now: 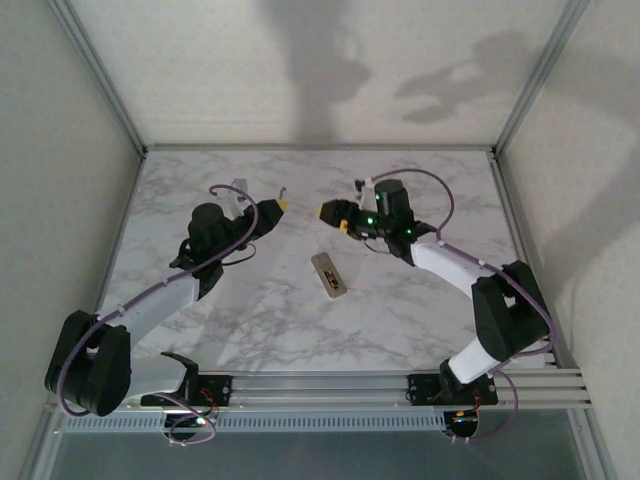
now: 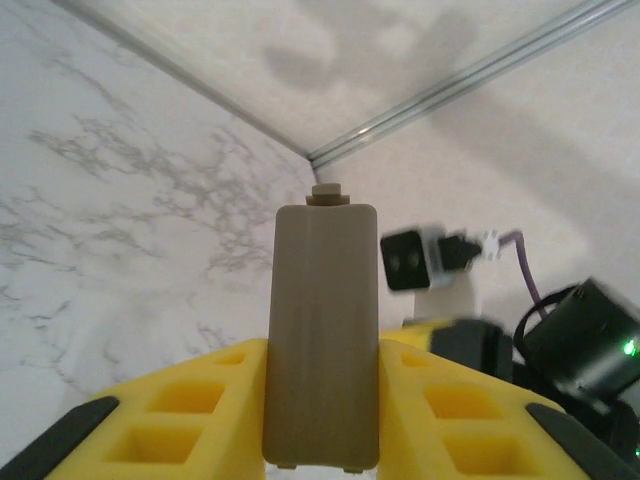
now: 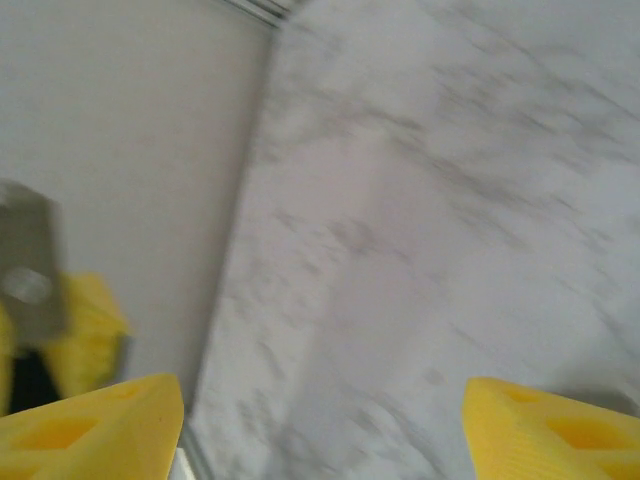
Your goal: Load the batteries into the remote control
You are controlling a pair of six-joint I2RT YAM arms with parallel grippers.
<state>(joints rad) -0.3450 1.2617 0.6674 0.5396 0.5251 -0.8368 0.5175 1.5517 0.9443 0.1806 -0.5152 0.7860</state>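
Observation:
The remote control (image 1: 328,275) lies flat near the middle of the marble table, its tan side up with small dark marks that I cannot resolve. The batteries are too small to tell apart there. My left gripper (image 1: 283,204) hovers above and left of the remote, shut on a flat tan cover panel (image 2: 322,340) that stands up between the yellow fingers (image 2: 190,400). My right gripper (image 1: 330,212) faces it from the right, open, with nothing between its fingers (image 3: 95,415). The left gripper's panel (image 3: 28,268) shows at the edge of the right wrist view.
Grey enclosure walls and aluminium frame posts (image 1: 110,90) surround the table (image 1: 420,300). The rear corner rail (image 2: 430,100) runs behind the held panel. The right arm's wrist camera (image 2: 410,258) sits close to the left gripper.

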